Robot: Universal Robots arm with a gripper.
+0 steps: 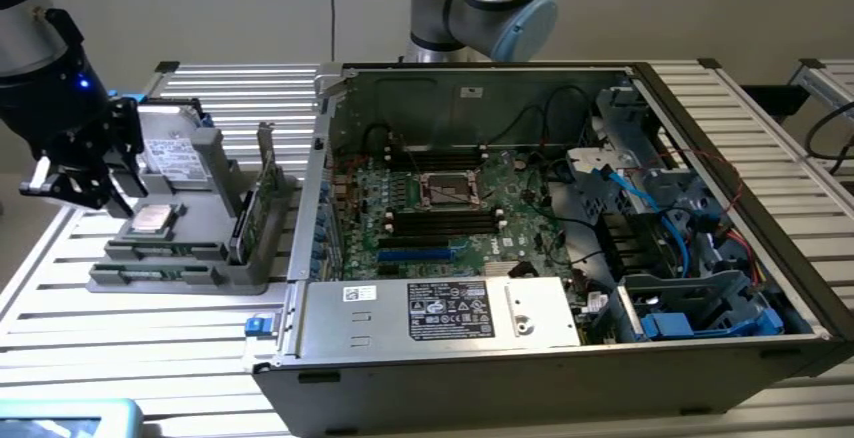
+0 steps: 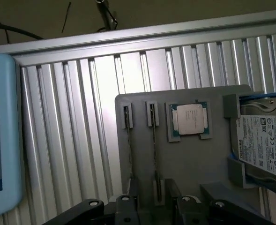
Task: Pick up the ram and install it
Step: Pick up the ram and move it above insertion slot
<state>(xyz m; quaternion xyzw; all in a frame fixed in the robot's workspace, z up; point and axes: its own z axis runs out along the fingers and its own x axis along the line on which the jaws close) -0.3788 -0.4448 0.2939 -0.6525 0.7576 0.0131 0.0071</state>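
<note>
Checking in from my remote station. Out at 9 o'clock in the exterior view, the arm (image 1: 34, 48) comes down as a fat grey-and-black tube and ends in the gripper (image 1: 78, 188) (image 2: 152, 213). The gripper points down over the tray (image 1: 200, 280) (image 2: 198, 173), jaws part open with nothing between them.

The tray is a blocky matte grey plastic thing sitting on the ribbed aluminium table (image 1: 120, 338) (image 2: 81, 117). The ram (image 1: 167, 251) (image 2: 154, 150) is parked in it: a thin green stick standing on edge in a narrow slot, not held. It sits at 6 o'clock of the processor (image 1: 150, 220) (image 2: 190, 119), a flat square with a dull silver lid.

At 12 o'clock of that chip there's a hard drive (image 1: 174, 153) (image 2: 264, 145), boxy metal with a white label. In the wrist view the ram runs straight toward the gap between the fingers.

Over at 3 o'clock sits the computer case (image 1: 441, 358), an open sheet-metal box. Inside it are the green motherboard (image 1: 441, 208) and loose blue and black cables.
</note>
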